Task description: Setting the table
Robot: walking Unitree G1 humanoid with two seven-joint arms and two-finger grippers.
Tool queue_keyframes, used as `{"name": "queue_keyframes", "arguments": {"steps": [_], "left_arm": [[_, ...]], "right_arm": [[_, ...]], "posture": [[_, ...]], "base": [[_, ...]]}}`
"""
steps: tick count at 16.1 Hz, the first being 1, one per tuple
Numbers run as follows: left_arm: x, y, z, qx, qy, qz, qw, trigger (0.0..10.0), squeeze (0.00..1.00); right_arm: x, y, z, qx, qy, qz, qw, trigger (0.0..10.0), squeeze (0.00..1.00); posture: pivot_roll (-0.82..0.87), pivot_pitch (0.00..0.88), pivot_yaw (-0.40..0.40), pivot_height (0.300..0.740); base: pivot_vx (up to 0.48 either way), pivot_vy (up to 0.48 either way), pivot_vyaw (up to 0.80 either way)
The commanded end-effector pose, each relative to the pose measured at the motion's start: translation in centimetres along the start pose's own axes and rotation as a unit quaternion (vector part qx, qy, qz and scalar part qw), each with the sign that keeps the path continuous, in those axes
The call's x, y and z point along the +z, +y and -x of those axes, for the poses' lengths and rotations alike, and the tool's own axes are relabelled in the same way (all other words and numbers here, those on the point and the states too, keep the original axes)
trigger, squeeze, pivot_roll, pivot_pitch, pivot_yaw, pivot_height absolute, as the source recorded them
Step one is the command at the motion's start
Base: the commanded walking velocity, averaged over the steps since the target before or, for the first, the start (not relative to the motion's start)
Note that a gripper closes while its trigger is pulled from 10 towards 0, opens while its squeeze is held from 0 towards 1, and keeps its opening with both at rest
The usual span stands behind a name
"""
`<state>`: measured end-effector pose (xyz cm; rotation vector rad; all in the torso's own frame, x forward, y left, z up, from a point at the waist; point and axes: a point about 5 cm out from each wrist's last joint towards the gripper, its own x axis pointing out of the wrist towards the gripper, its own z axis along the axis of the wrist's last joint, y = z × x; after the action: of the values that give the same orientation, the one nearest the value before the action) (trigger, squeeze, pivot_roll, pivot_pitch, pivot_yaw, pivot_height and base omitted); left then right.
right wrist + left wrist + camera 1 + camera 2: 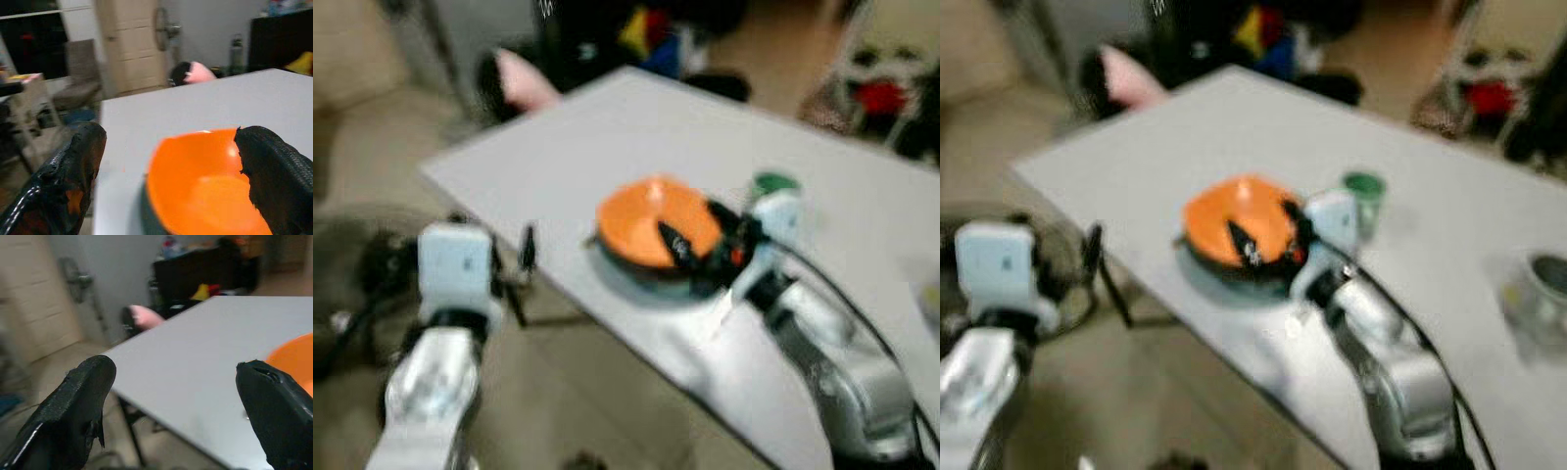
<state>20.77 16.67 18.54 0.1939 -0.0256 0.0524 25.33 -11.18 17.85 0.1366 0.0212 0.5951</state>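
Note:
An orange bowl (651,220) sits on a dark plate (641,277) near the front edge of the grey table (607,137). My right gripper (693,230) is at the bowl's right side, open, with one finger (276,171) over the rim and the other finger (68,176) out beside the bowl (205,181). A green cup (773,184) stands just behind that wrist. My left gripper (521,269) hangs open beyond the table's left edge, holding nothing, fingers (73,406) wide apart. All views are blurred.
A greyish dish (1547,279) sits at the table's right side. Behind the far corner lies a pink and black soft thing (521,80), with dark furniture and coloured items (651,34) beyond. Beige floor (597,392) lies below the front edge.

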Motion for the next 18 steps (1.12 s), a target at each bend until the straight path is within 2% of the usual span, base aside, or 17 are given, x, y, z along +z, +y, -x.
{"name": "queue_keyframes", "arguments": {"steps": [1,6,18], "left_arm": [[0.13,-0.1,0.05,-0.001,-0.001,0.002,1.0,10.0,0.0],[-0.19,-0.12,0.2,-0.005,0.007,-0.003,1.0,10.0,0.0],[-0.52,0.73,0.18,0.003,0.013,-0.014,1.0,10.0,0.0]], "right_arm": [[0.34,-0.34,0.22,-0.006,-0.002,0.001,1.0,10.0,1.0],[0.32,-0.58,0.1,-0.016,-0.005,-0.005,1.0,10.0,1.0],[0.15,-0.5,-0.18,-0.031,-0.005,-0.015,0.999,10.0,1.0]], "posture": [[-0.03,0.0,0.045,0.74],[-0.03,0.001,0.043,0.74],[-0.03,0.008,0.035,0.74]], "base": [[0.0,0.0,0.8],[0.0,0.0,0.8],[0.0,0.288,0.8]]}}
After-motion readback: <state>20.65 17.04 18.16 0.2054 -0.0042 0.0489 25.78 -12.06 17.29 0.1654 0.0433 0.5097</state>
